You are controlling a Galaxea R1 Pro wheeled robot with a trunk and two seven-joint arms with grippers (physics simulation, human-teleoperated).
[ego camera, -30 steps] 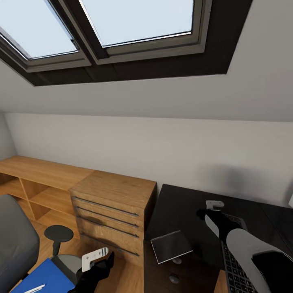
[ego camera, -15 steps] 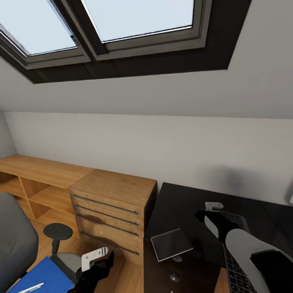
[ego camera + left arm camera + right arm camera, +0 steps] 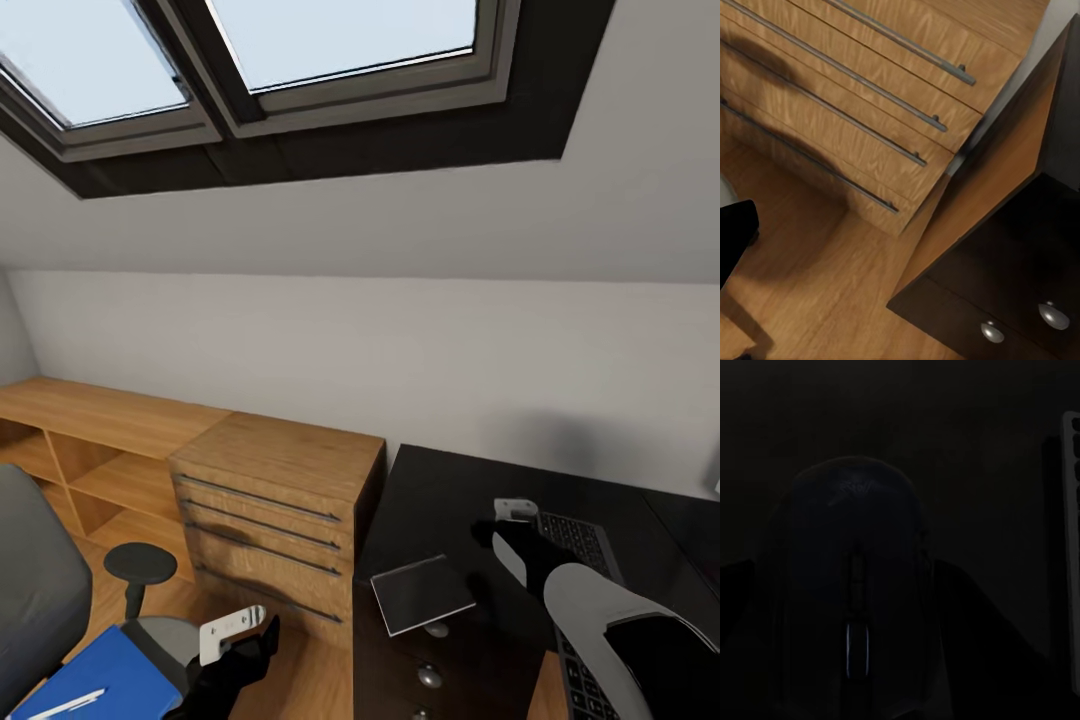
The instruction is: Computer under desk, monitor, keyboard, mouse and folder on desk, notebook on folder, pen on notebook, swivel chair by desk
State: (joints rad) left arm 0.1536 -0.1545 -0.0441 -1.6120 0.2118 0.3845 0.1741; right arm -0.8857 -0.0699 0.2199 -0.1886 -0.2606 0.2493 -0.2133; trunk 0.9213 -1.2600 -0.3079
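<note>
My right gripper [image 3: 497, 528] hangs low over the glossy black desk [image 3: 450, 490], just left of the dark keyboard [image 3: 582, 547]. In the right wrist view the dark mouse [image 3: 855, 577] sits between the fingers [image 3: 979, 622], which press on its sides, with the keyboard's edge [image 3: 1072, 547] beside it. A small dark notebook [image 3: 420, 595] lies near the desk's left front corner. The grey swivel chair [image 3: 30, 590] carries the blue folder [image 3: 95, 668] with the white pen [image 3: 62, 705] on top. My left gripper [image 3: 250, 648] hovers open beside the chair seat, holding nothing.
A light-wood drawer unit [image 3: 270, 500] stands against the desk's left side, with a low wood shelf [image 3: 90, 440] beyond it. The left wrist view looks at the drawer fronts [image 3: 855, 112], the desk's knobbed drawers [image 3: 1020, 300] and wood floor [image 3: 817, 285]. Sloped wall and skylights [image 3: 330, 40] rise above.
The head view has shifted slightly. My right gripper has slid a little left, uncovering more of the keyboard. The left arm has stayed put.
</note>
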